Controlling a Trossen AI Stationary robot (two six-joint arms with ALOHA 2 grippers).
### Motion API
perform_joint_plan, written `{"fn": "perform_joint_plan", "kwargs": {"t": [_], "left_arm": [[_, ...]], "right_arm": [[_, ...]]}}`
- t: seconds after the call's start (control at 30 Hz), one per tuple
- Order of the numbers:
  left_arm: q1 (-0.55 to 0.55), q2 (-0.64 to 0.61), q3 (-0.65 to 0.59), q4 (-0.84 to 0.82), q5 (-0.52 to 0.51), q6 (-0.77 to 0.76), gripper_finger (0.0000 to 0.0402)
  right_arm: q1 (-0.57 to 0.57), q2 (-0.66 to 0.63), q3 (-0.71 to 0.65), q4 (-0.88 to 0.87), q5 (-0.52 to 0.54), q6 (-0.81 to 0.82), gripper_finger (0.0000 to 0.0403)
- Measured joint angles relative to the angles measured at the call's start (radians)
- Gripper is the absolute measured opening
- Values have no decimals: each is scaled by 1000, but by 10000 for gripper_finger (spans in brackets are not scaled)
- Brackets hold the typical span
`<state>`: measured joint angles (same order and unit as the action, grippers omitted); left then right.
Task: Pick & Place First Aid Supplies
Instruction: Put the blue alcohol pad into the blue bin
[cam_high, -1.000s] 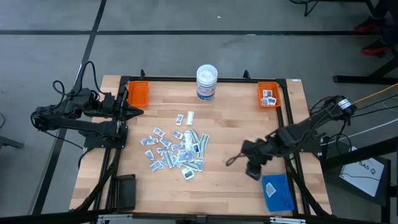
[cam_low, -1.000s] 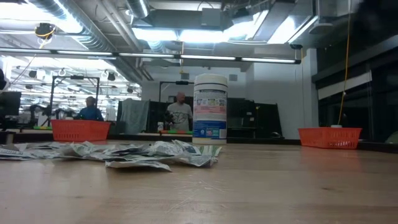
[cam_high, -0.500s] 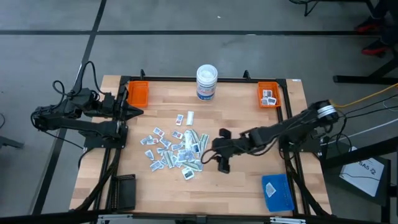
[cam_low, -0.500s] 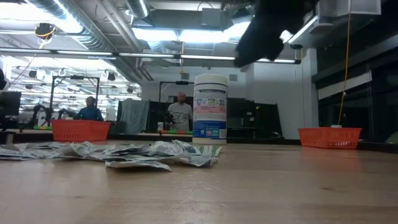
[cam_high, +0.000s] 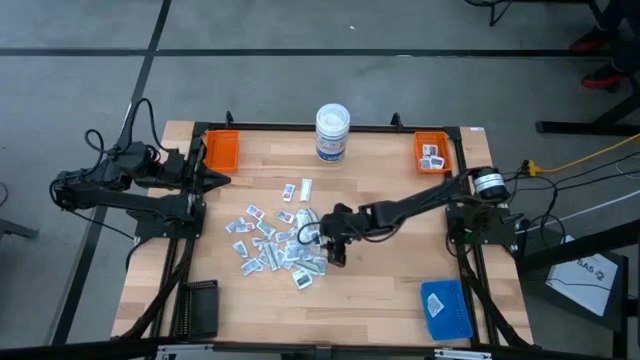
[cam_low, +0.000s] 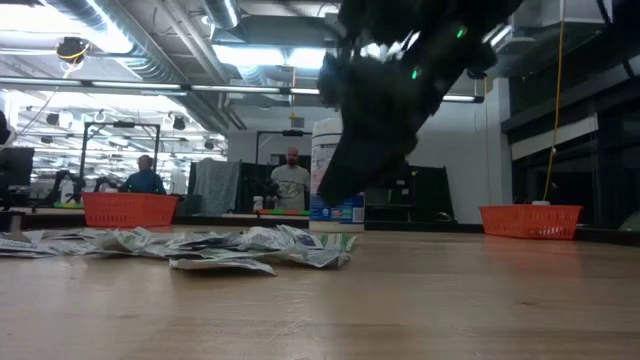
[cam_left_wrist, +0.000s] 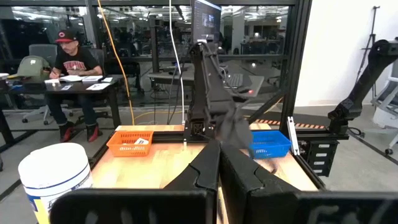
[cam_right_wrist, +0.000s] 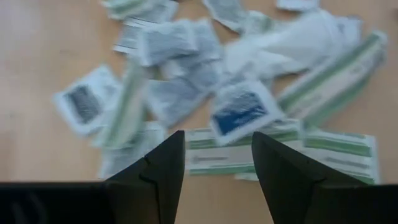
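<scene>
flat paper packets, heaped

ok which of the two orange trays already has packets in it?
The orange tray at the table's far right corner: a few white packets lie inside. The orange tray at the far left corner shows only its bare orange floor.

white packets, greenish strips, heaped mid-table, some in orange tray
</scene>
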<state>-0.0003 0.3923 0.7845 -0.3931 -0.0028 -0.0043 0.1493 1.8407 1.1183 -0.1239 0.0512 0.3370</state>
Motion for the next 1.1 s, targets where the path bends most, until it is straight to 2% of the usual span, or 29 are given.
{"fn": "perform_joint_plan", "kwargs": {"t": [0.3, 1.1], "left_arm": [[0, 0, 0, 0, 0, 0, 4], [0, 0, 0, 0, 0, 0, 4]], "right_arm": [[-66, 58, 0, 55, -3, 1, 186], [-73, 115, 0, 122, -46, 37, 180]]}}
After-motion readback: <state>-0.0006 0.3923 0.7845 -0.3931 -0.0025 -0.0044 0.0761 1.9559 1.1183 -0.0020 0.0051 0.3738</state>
